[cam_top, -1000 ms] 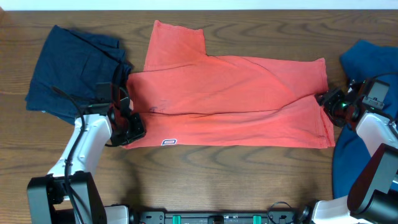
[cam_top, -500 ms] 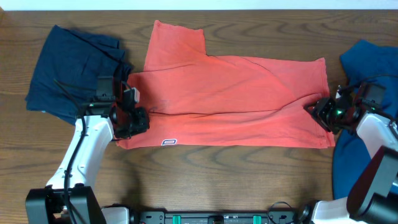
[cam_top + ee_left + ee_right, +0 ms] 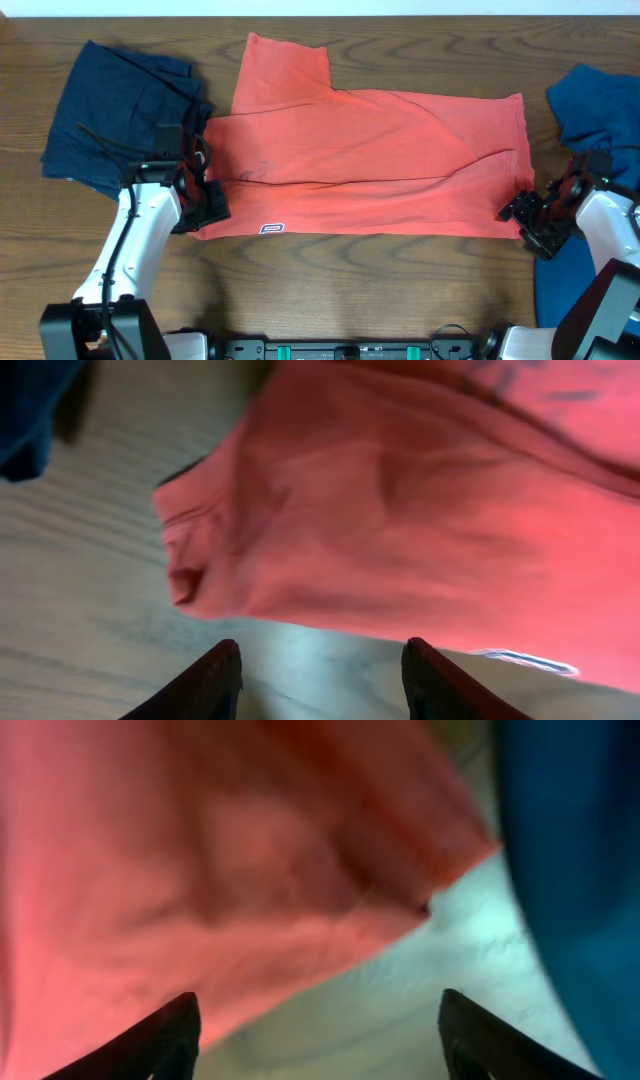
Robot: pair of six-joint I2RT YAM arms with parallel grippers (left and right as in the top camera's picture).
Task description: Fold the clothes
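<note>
Two low inward reaches, left gripper (image 3: 208,204) and right gripper (image 3: 520,220) at opposite lower corners of coral T-shirt (image 3: 370,160), both spread apart, empty, soft creased cotton, half-folded oblong.

We take this for a robotics lab bench, not a home. A coral-red T-shirt (image 3: 370,160) lies spread on a wood-grain table (image 3: 400,270), and a white jointed robot arm reaches in at each end of it: the left arm (image 3: 140,235) and the right arm (image 3: 605,215). Below the T-shirt, at the near edge, a black rail (image 3: 330,350) with green fittings runs between the arms' bases. A loose black cable (image 3: 105,143) crosses the navy garment (image 3: 110,100) left of the T-shirt, and a blue garment (image 3: 600,100) lies to its right.
</note>
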